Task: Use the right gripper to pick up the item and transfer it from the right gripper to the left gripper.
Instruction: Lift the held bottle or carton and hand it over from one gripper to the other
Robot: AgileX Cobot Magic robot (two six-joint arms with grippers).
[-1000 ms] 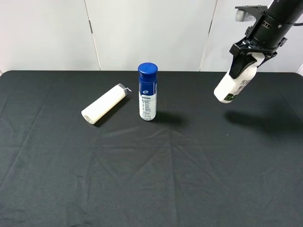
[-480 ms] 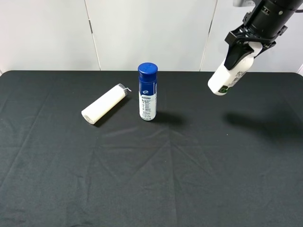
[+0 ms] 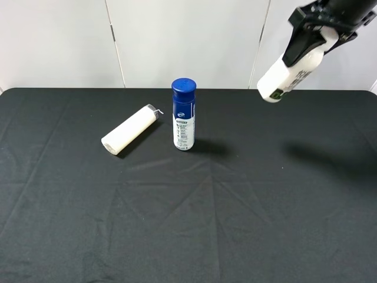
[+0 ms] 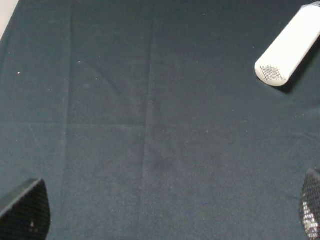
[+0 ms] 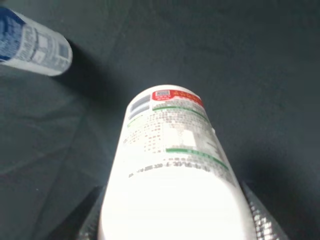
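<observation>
1. Left arm: my left gripper (image 4: 167,215) hangs over bare black cloth. Its two mesh-textured fingertips (image 4: 24,212) are spread wide apart and there is nothing between them.
2. Left of centre in the high frame: a cream-white tube (image 3: 131,130) lies on its side on the black-draped table (image 3: 177,224), slanting up toward the right. My left wrist camera also catches the tube (image 4: 290,47); a patch of fine grey print sits on its nearer end, too small for me to read.
3. Centre of the high frame: a blue-capped bottle (image 3: 183,115) stands upright near the tube's upper end, not touching it. Its white label carries a blue panel and rows of dark print, and I can make out no brand.
4. Upper right of the high frame: my right gripper (image 3: 301,50) is clamped on the item (image 3: 291,73). It holds the white bottle in the air well above the table, tilted, with the free end pointing down and left.
5. From the right wrist camera, the item (image 5: 172,165) fills the view. Its label shows a red band near the far end, grey blocks, green rules and lines of small dark characters. I cannot read any of the words.
</observation>
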